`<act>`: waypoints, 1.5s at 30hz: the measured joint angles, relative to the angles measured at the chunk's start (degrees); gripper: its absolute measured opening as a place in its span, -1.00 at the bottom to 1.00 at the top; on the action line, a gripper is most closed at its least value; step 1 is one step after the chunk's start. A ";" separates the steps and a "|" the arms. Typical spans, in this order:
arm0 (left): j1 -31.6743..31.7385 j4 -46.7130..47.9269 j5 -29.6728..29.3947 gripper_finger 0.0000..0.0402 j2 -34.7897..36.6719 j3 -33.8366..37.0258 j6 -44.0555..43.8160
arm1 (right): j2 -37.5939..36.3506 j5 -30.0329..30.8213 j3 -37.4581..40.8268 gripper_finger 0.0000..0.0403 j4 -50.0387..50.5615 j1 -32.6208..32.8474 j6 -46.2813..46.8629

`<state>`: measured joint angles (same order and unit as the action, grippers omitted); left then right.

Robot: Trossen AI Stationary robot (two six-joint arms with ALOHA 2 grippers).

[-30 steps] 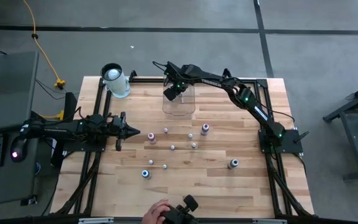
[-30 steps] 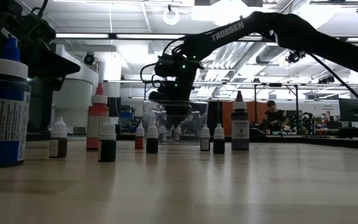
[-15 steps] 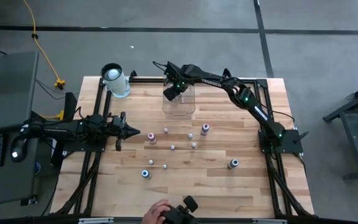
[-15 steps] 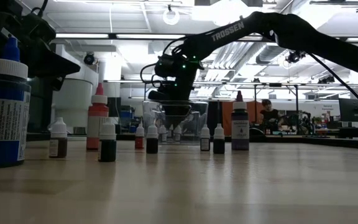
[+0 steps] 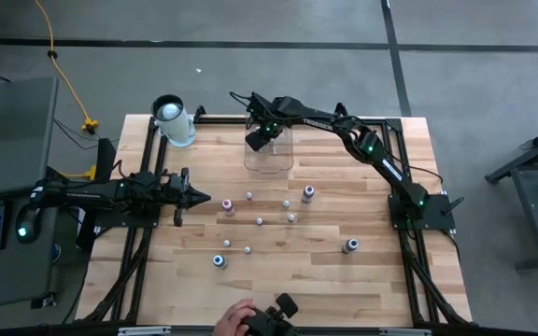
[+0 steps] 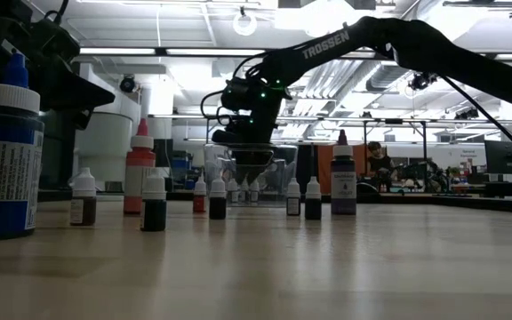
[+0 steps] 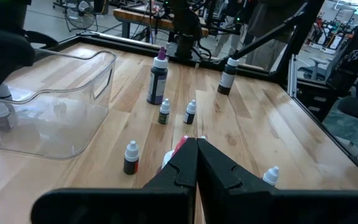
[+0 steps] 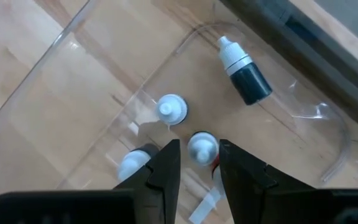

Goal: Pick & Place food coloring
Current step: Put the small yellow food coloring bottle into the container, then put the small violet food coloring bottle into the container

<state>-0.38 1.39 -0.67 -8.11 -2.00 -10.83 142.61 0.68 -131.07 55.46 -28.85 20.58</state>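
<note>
Over the bin (image 5: pixel 269 155), right gripper (image 8: pixel 196 163) parted, a bottle (image 8: pixel 202 148) between its fingers, ungripped; left gripper (image 7: pixel 196 163) clenched, empty.

Pale wood, clear plastic, dark arms

The table (image 5: pixel 325 280) is light striped wood; the bin (image 8: pixel 73 74) is clear; one food coloring bottle (image 8: pixel 243 71) has a white cap over black; another (image 6: pixel 139 173) is red-orange.
</note>
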 joint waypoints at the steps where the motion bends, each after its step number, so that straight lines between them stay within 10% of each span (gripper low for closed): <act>1: 0.00 0.00 0.00 -1.00 -0.01 0.00 0.00 | 0.00 0.33 0.00 -0.50 0.00 0.00 0.01; 31: 0.00 0.02 0.02 -1.00 -0.01 0.00 0.00 | -5.52 0.54 -3.80 -0.08 1.63 0.61 -3.10; 45: 0.00 0.00 0.02 -1.00 -0.01 0.00 0.00 | -16.29 -4.54 -3.93 -0.09 20.42 9.70 -17.01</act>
<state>-0.38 1.39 -0.64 -8.12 -2.00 -10.83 126.31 -3.86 -135.00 75.88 -19.15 3.57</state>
